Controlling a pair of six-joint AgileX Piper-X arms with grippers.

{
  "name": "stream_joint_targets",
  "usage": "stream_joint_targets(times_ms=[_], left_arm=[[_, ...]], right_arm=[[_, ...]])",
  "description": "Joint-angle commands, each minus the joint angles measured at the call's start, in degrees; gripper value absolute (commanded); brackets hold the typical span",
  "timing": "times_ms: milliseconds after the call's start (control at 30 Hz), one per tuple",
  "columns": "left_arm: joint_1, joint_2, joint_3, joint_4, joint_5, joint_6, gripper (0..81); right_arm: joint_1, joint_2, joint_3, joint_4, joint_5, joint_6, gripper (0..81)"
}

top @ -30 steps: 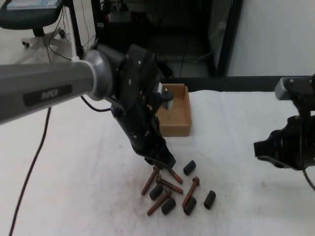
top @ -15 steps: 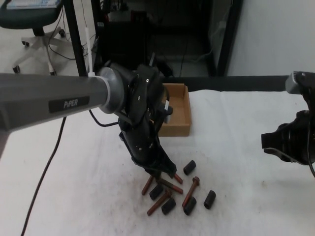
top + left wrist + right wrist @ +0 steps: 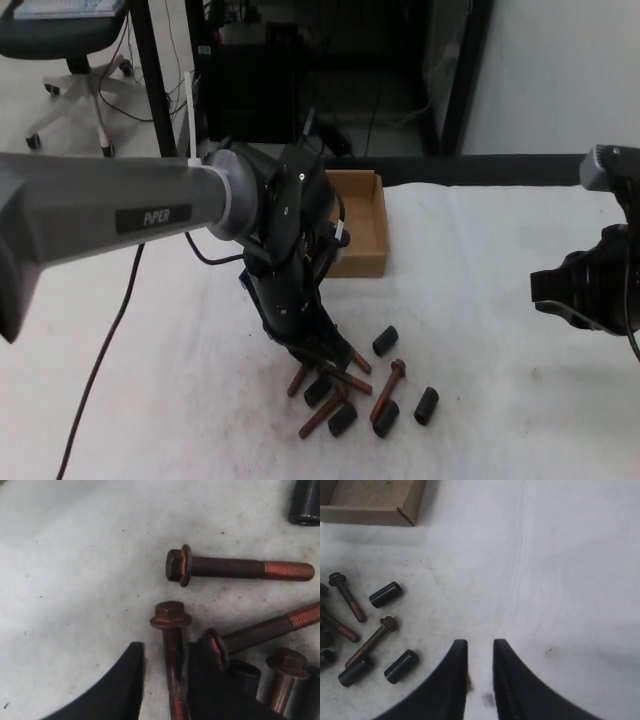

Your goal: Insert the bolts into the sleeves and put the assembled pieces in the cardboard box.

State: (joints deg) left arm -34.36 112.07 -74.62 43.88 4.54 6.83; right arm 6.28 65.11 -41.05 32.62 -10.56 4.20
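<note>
— What's the left gripper (image 3: 166, 648) doing?
— It's open, with its fingers (image 3: 122, 690) on either side of one bolt (image 3: 171, 622). Other bolts (image 3: 235, 569) and black sleeves (image 3: 385, 341) crowd close around it.
— And the right gripper (image 3: 480, 647)?
— Parted a crack, gripping nothing, well off to the side over the white table (image 3: 150, 380).
— The cardboard box (image 3: 362, 238)?
— Just behind the bolts, near the table's far edge. An office chair (image 3: 70, 40) stands beyond.
</note>
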Motion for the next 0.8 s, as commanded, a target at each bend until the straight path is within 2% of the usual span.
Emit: stream_joint_targets(times_ms=[0,400,767], left_arm=[[-0.3,0.3,-0.4,0.4,-0.8,0.5,27.0],[-0.3,1.6,-0.4,-1.1,-0.8,0.4,27.0],[-0.3,2.1,-0.4,-3.8,-0.8,-6.0,27.0]], right_arm=[[-0.2,0.0,-0.5,-0.3,-1.0,-0.4,18.4],[-0.2,0.0,-0.5,-0.3,-1.0,-0.4,18.4],[-0.2,0.0,-0.5,-0.3,-1.0,-0.4,18.4]])
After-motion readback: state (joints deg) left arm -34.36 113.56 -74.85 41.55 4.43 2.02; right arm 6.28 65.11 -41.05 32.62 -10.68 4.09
